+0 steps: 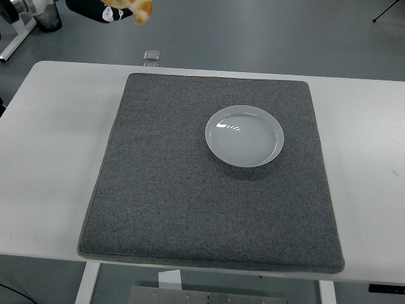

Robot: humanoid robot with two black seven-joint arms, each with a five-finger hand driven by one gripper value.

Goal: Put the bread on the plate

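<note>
Bread [138, 7] at the top-left edge of frame, held in the left hand [104, 11] — dark fingers closed round it, mostly cut off, high above the table [50, 145]. Plate [244, 135] empty on the grey mat [209, 183] — well apart from the bread.

Left hand [95, 9] is cut off by the top edge, only the lower fingers show, wrapped on the bread [134, 7]. Bread is clipped too, just its bottom bit visible. Arm is mostly out of frame, a sliver at the top-left corner. Dark bin [44, 16] on the floor is cropped at the top. Small object [151, 56] past the table's far edge is too small to identify.
</note>
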